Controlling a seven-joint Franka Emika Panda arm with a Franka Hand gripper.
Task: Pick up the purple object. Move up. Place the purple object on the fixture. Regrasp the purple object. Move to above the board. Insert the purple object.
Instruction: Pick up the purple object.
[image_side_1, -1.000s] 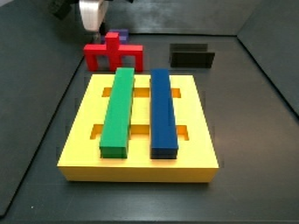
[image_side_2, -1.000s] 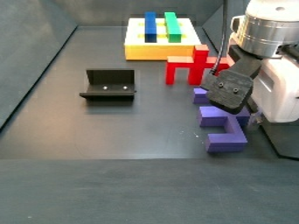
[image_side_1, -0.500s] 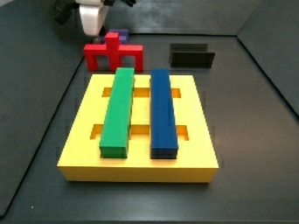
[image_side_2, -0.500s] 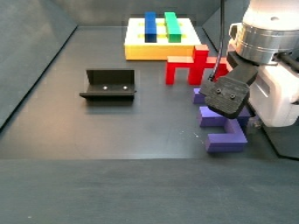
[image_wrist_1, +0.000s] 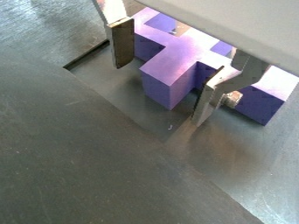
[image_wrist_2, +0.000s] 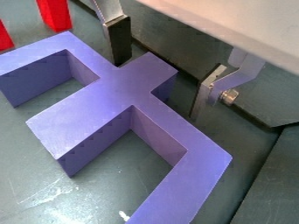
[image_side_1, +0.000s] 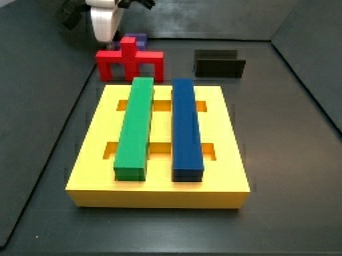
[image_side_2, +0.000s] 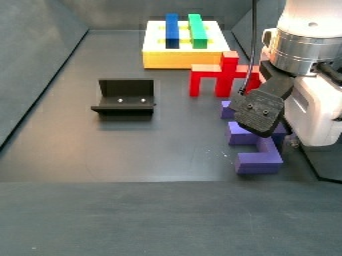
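A red piece (image_side_1: 128, 64) stands on the dark floor (image_side_2: 147, 150). A green bar (image_side_1: 136, 125) and a blue bar (image_side_1: 186, 129) lie side by side.

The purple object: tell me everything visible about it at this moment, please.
The purple object is a matte violet block piece, a crossbar with short legs and a central post, apparently smooth plastic. It lies flat on the dark floor, beside the red piece and well away from the board and the fixture. The gripper is down around the central post, one finger on each side, jaws not visibly closed on it. In a side view the arm hides part of it.
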